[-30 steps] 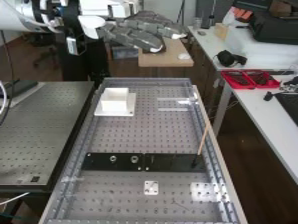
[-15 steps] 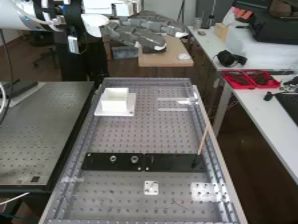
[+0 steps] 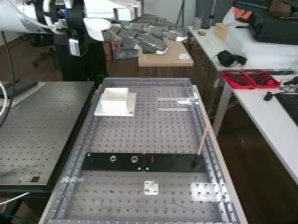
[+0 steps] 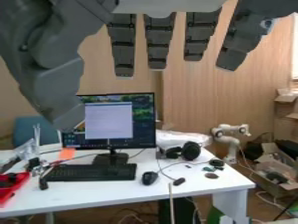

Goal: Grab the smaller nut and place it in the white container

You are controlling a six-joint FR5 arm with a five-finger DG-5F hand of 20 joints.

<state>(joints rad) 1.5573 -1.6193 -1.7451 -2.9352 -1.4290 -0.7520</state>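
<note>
Right, hand point(image 3: 143, 39) up high by bench's point(image 3: 143, 135) far end, fingers point(image 4: 158, 45) straight and spread, thumb point(image 4: 53, 75) well apart. White container point(image 3: 115, 106) sits on white plate point(image 3: 132, 103), bench's far left part. Larger nut point(image 3: 113, 159) and smaller nut side by side on black bar point(image 3: 100, 166). Wrist view catches monitor point(image 4: 110, 122), keyboard point(image 4: 90, 172), mouse point(image 4: 149, 178) on desk point(image 4: 199, 183).

Bench point(image 3: 126, 135) w/ container point(image 3: 116, 106), blk bar point(image 3: 124, 167), plate point(image 3: 147, 184)
</note>
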